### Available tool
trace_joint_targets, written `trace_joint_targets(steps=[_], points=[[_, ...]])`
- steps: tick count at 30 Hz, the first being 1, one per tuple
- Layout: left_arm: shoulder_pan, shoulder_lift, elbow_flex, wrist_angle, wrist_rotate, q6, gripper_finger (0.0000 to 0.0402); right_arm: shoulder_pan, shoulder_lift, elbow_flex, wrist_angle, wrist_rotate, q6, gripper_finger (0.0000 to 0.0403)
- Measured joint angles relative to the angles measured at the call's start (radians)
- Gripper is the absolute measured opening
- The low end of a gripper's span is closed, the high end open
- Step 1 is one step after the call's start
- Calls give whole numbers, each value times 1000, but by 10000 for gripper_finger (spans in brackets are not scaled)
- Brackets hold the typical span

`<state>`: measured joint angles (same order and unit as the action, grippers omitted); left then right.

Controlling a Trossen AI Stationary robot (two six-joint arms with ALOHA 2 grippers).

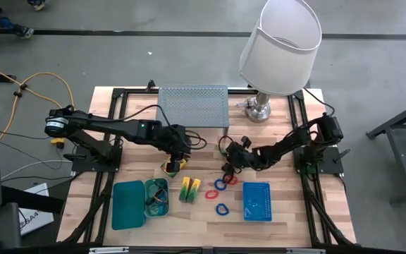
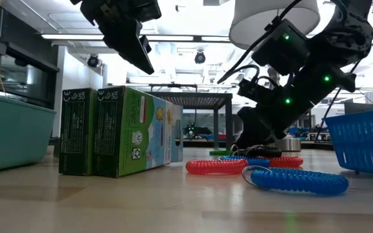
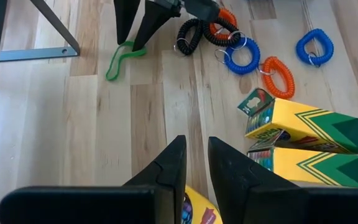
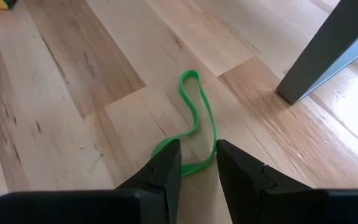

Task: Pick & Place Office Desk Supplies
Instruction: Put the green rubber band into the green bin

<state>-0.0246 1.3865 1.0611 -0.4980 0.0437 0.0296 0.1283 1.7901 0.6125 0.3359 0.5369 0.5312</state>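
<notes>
Tabletop (image 1: 203, 212): pale wood planks, carrying everything below. Lamp (image 1: 280, 42): white shade, chrome base, at the far edge beside a grey perforated shelf (image 1: 193, 106); both stand clear of the work. Teal trays (image 1: 128, 204): two side by side at the near left, the smaller one already holding a few items, so probably a drop-off spot. Blue mesh basket (image 1: 257, 201): near right, likely another. Crayon boxes (image 1: 190, 189): two yellow-green packs lying together between trays and basket, not yet sorted. Left gripper (image 3: 196, 177): raised above the tabletop just behind those packs, empty over a third yellow crayon box (image 1: 173, 166) lying on the wood. Coil bands (image 1: 221, 209): red, blue and black loops loose between boxes and basket. Right gripper (image 4: 197, 163): lowered to the wood behind the coils, fingers narrowly parted astride a thin green rubber band (image 4: 194, 124), seemingly set to pinch it.
</notes>
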Motion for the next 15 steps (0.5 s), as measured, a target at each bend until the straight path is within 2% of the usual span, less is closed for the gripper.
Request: trace_joint_targets(steps=[10, 15], points=[[0, 0, 0, -1, 0, 0, 62, -12, 1, 0, 1, -14, 0, 92], [0, 0, 0, -2, 0, 0, 62, -11, 1, 0, 2, -18, 0, 61]])
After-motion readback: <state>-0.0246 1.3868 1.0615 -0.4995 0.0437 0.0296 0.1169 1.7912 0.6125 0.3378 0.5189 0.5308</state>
